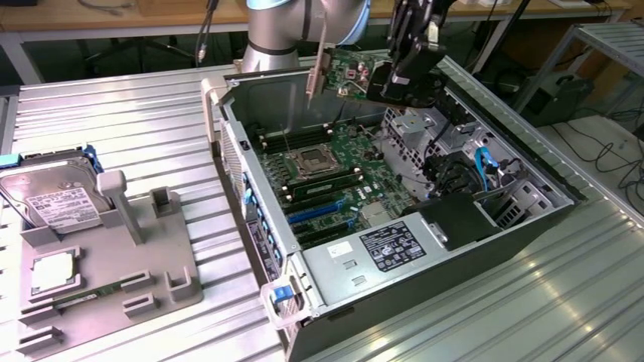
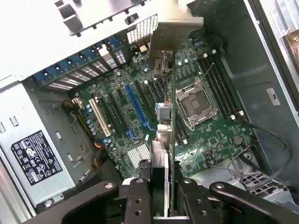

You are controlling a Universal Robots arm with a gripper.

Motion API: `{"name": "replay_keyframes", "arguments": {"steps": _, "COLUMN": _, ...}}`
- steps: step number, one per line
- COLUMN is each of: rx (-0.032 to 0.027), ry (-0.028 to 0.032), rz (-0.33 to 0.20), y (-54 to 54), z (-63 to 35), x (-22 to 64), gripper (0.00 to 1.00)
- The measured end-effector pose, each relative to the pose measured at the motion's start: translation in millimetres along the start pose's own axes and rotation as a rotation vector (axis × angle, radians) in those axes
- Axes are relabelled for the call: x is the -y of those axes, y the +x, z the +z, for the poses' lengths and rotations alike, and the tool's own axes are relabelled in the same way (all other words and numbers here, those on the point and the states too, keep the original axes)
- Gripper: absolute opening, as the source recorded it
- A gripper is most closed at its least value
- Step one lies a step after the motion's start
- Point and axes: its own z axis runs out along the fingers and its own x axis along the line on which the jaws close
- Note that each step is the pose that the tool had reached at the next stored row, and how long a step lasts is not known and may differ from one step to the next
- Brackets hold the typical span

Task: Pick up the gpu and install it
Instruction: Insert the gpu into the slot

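The gpu (image 1: 351, 72) hangs above the open computer case (image 1: 563, 192), free of its walls, with open room over the motherboard (image 2: 210, 135) below. The fingers (image 2: 138, 198) are closed partway on the card's upper edge. The arm (image 1: 292, 26) stands at the far side of the case and holds the card upright, edge down.

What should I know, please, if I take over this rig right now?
End effector: shut on the gpu, holding it on edge.
Gpu: in the air over the open computer case, above the motherboard, touching nothing below.
Done: the pickup.
Left: the install; the card is not seated in any of the expansion slots.
Hard drive: in its holder at the exterior view's left.
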Motion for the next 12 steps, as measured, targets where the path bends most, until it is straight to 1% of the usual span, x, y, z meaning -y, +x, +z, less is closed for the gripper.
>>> {"name": "replay_keyframes", "arguments": {"steps": 1, "rx": -0.0018, "ry": -0.0009, "rz": -0.050, "y": 0.4, "z": -0.1, "x": 0.2, "gripper": 0.27}}
{"name": "replay_keyframes", "arguments": {"steps": 2, "rx": -0.0042, "ry": -0.0021, "rz": -0.122, "y": 0.9, "z": -0.1, "x": 0.4, "gripper": 0.27}}
{"name": "replay_keyframes", "arguments": {"steps": 3, "rx": -0.0047, "ry": -0.0024, "rz": -0.138, "y": 1.0, "z": -0.1, "x": 0.5, "gripper": 0.27}}
{"name": "replay_keyframes", "arguments": {"steps": 12, "rx": -0.0068, "ry": -0.0035, "rz": -0.203, "y": 1.2, "z": 0.0, "x": 0.6, "gripper": 0.27}}
